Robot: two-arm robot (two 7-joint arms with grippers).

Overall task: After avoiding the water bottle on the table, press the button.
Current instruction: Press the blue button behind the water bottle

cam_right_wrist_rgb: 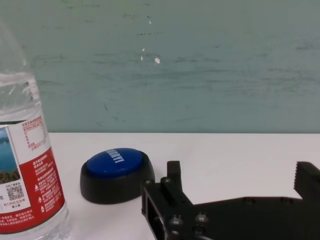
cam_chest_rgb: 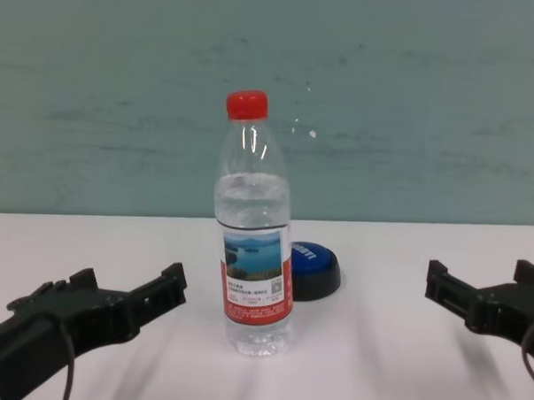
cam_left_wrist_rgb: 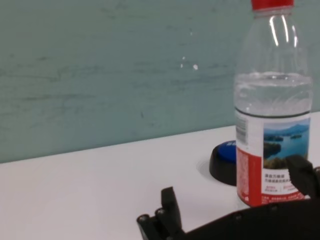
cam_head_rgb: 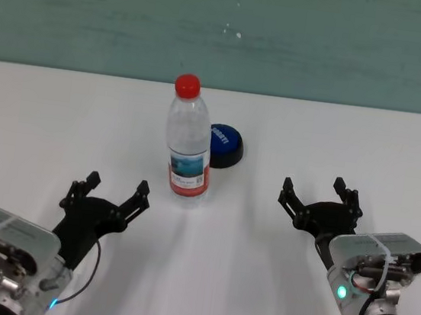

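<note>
Both grippers, left [cam_head_rgb: 106, 195] and right [cam_head_rgb: 319, 201], low over white surface [cam_head_rgb: 46, 122], jaws apart and empty; upright water bottle [cam_head_rgb: 189, 143] directly before blue button [cam_head_rgb: 226, 145], likely toppled by any straight left-side reach.

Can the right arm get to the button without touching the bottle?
Probably yes. The button sits behind and to the right of the bottle, and bare table lies between it and the open right tool.
</note>
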